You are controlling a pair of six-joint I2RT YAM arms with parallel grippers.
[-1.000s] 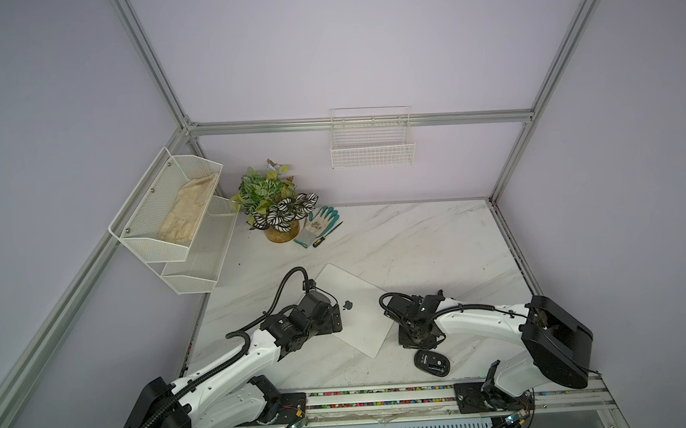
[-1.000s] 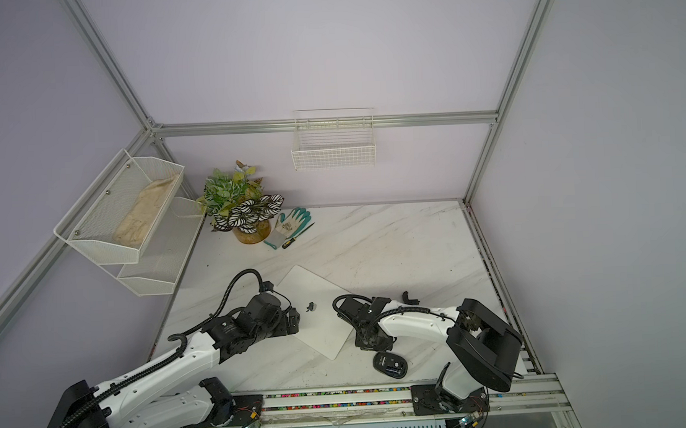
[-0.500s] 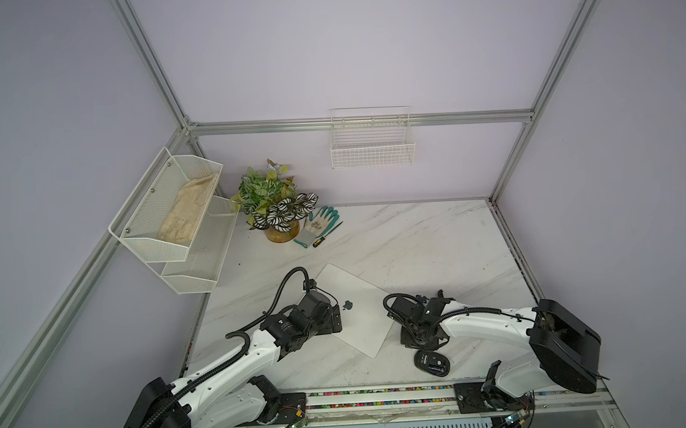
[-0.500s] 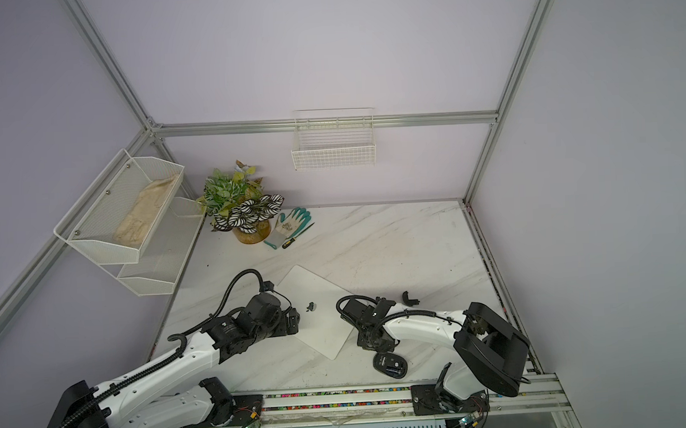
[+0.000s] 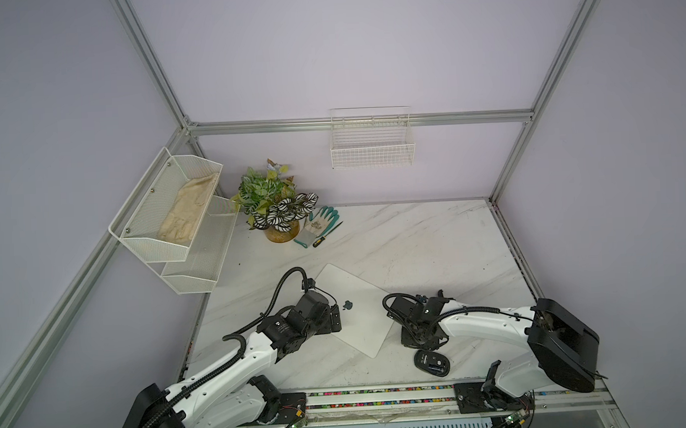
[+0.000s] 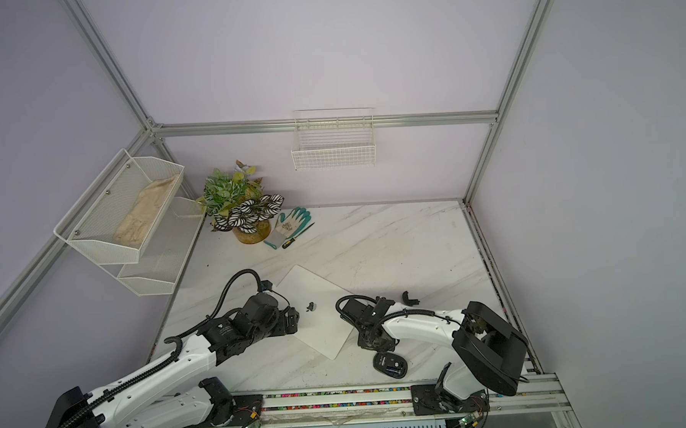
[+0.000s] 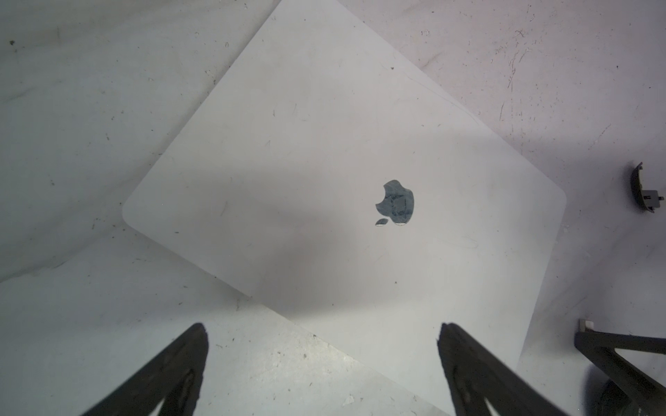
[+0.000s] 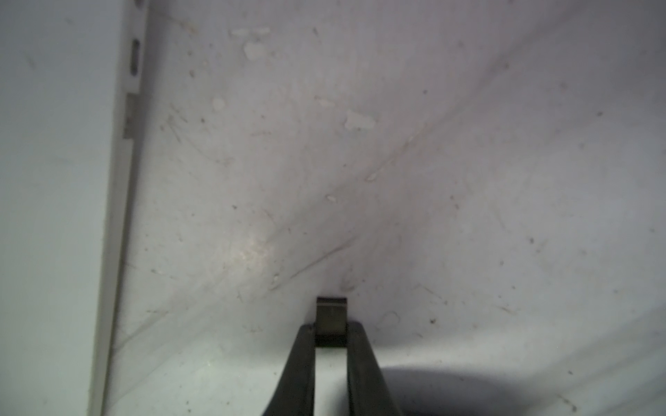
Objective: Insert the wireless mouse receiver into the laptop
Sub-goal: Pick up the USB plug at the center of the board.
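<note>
Jaws of the right gripper (image 8: 331, 332) pinch the receiver (image 8: 331, 314), its plug poking out ahead. The laptop (image 8: 54, 180) shows its port edge off to their side, with bare table (image 8: 432, 162) between. The left gripper (image 7: 322, 327) gapes wide over the laptop's edge.

Silver-white laptop (image 5: 357, 301), dark blue-grey apple logo (image 7: 396, 203). White marble table (image 5: 434, 239), grey veins. Black mouse (image 5: 431, 363) at laptop's 4 o'clock. Grey-metal wireless mouse receiver (image 8: 331, 317), black end. At 11 o'clock: plant (image 5: 273, 202), green leaves, some striped black-and-white; ochre pot (image 5: 280, 234). Beside it, glove (image 5: 320, 222): white, teal fingers.
</note>
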